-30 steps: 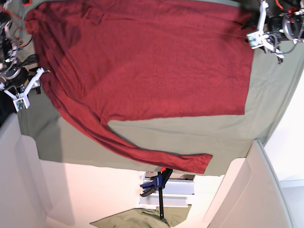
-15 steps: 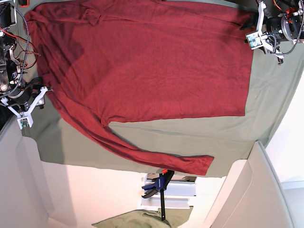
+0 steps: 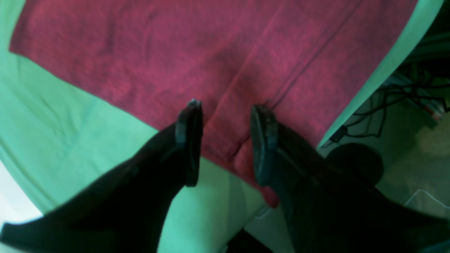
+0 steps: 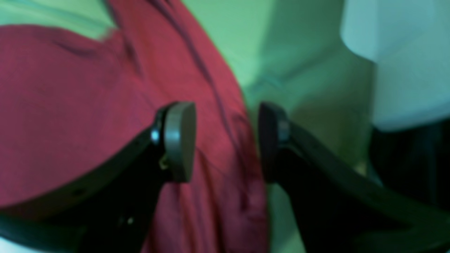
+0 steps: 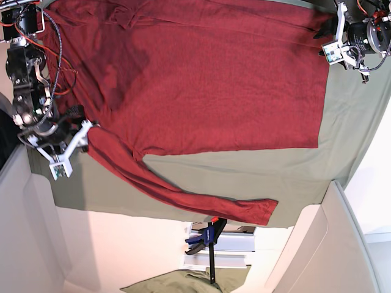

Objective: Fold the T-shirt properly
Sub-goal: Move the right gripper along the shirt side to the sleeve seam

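Note:
The maroon T-shirt point(image 5: 208, 73) lies spread flat, one long sleeve point(image 5: 183, 195) trailing down to the lower middle of the base view. My right gripper point(image 5: 84, 125) is at the shirt's left edge where that sleeve begins. In the right wrist view it point(image 4: 225, 140) stands open, its fingers straddling the sleeve's wrinkled edge point(image 4: 218, 105). My left gripper point(image 5: 322, 30) hovers at the top right corner of the shirt. It point(image 3: 226, 140) is open too, with a folded strip of the shirt point(image 3: 246, 88) lying under the gap.
An olive-green cloth sheet point(image 5: 256, 177) covers the table under the shirt. A blue clamp point(image 5: 204, 235) and a second olive cloth point(image 5: 177, 282) sit below the table edge. White panels point(image 5: 342, 232) flank the lower corners. Cables point(image 3: 386, 95) hang past the sheet's edge.
The right arm has moved down and inward until its fingers are over the start of the sleeve. The left arm has hardly moved. The shirt lies as before.

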{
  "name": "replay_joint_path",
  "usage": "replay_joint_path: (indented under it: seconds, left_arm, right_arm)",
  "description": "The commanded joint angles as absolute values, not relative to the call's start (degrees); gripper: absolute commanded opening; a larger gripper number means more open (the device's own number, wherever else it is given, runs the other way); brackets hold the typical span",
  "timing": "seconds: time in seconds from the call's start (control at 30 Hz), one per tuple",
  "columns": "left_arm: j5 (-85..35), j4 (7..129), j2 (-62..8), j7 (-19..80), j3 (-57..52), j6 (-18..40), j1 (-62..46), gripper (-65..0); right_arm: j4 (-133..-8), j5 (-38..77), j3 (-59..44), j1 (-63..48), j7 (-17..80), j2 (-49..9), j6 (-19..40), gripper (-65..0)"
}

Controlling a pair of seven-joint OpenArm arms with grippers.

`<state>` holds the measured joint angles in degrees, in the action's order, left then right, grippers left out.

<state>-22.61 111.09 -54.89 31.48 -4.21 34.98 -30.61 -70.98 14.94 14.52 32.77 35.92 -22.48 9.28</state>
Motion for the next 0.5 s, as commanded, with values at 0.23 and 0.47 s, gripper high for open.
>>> replay_joint_path:
  seconds: [0.23,0.47]
  left_arm:
    - [-22.96,108.62,-55.90,30.65,-4.84,34.76,-30.33,-39.2]
    - [-23.33,108.62,-55.90,30.63,-4.84,34.79,-30.33,-39.2]
  right_arm:
    - [-59.86,12.43,14.00,38.72,28.56,-18.79,9.43,-35.9]
    - [-44.73,8.51,14.00,47.62,26.11,-16.12,9.41,-35.9]
